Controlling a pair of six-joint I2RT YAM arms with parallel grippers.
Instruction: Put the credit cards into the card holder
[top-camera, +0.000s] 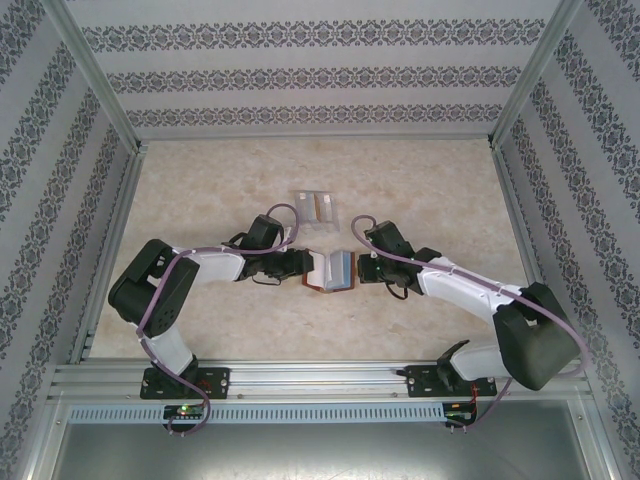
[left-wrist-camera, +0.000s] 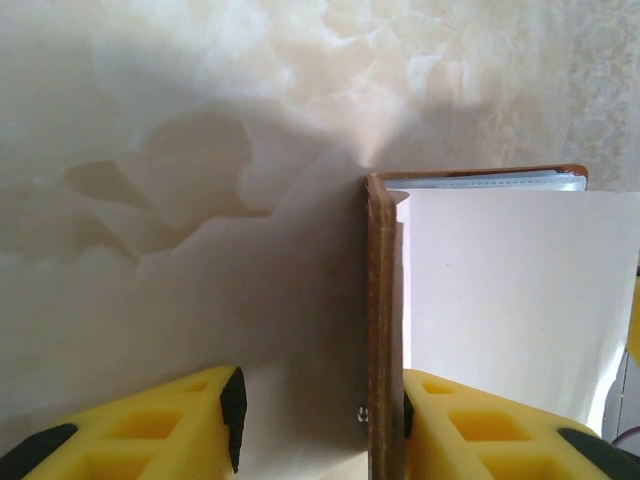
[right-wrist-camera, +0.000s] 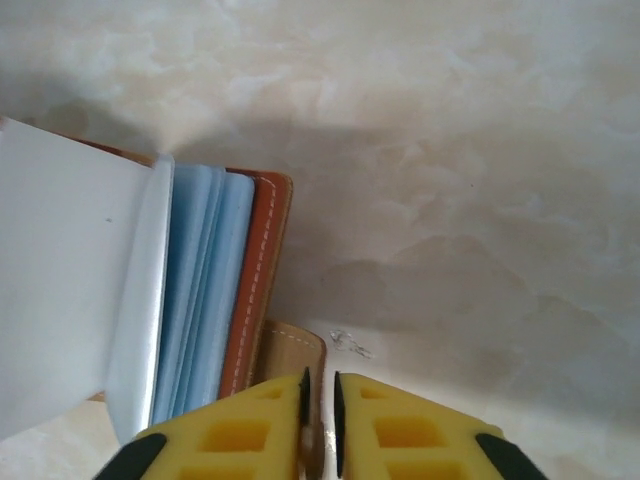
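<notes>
We are seeing the left arm (top-camera: 215, 262) and the right arm (top-camera: 460, 285), each showing white links between bulky black joints and carrying a pale purple cable (top-camera: 146, 325) along its length. The left gripper (left-wrist-camera: 320, 410) and right gripper (right-wrist-camera: 320, 400) are showing yellow fingers (left-wrist-camera: 150, 435) with rectangular hollows and black pads (left-wrist-camera: 234, 405).

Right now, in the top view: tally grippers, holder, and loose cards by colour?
left gripper, right gripper: 2
card holder: 1
pale grey cards: 2, as far as the overlap shows
orange-tan card: 1
Total: 6
</notes>
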